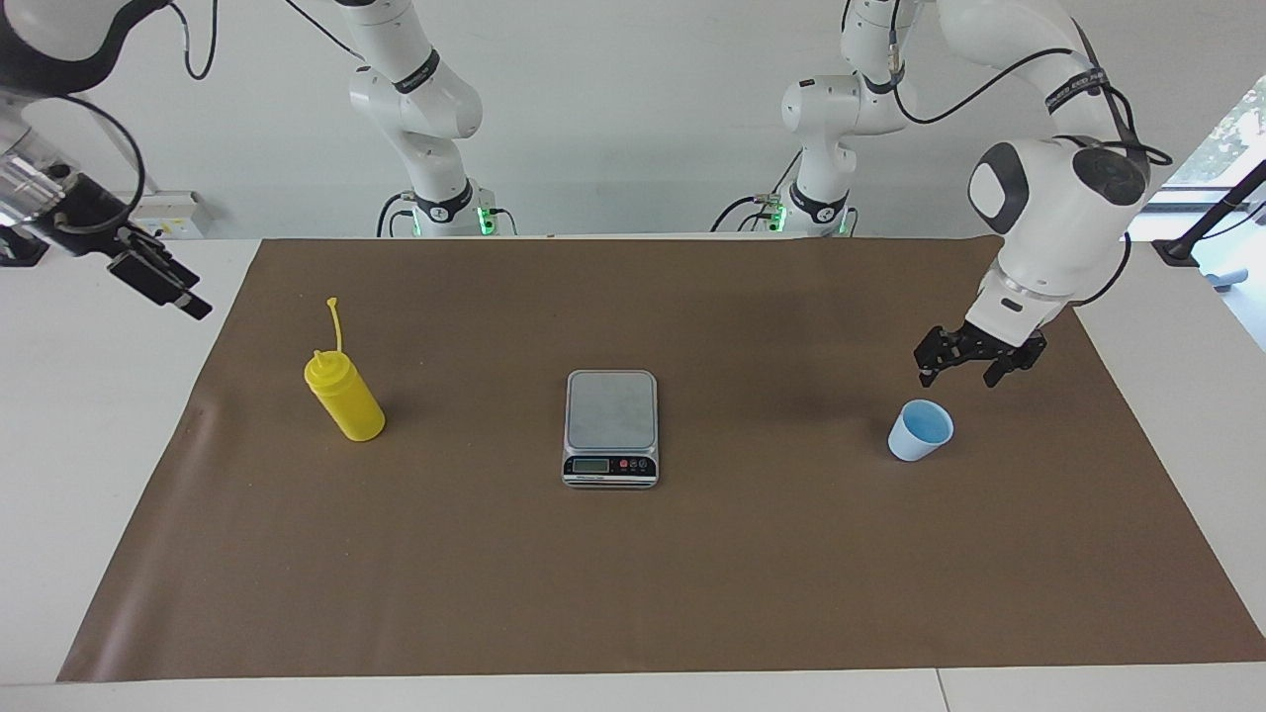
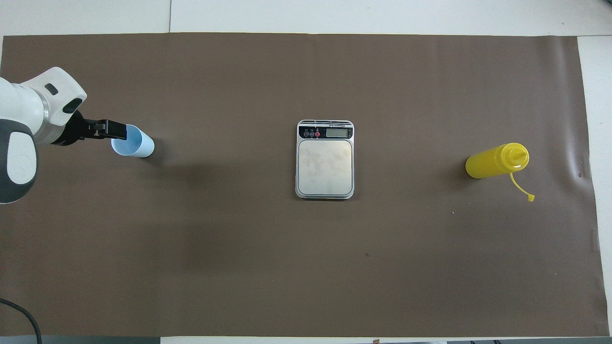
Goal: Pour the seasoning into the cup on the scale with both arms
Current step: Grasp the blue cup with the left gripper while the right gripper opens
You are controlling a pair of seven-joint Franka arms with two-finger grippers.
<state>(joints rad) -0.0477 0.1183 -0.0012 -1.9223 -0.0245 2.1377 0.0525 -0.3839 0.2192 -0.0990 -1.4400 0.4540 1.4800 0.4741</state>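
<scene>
Left end effector (image 1: pixel 957 373) open above cup (image 1: pixel 920 430), right end effector (image 1: pixel 163 287) open over counter (image 1: pixel 89 415) edge, seasoning (image 1: pixel 343 398), scale (image 1: pixel 611 427) untouched.

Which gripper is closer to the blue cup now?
Left. The left gripper, open, hangs just above the cup. The right gripper is off the mat at the right arm's end, past the yellow bottle.
</scene>
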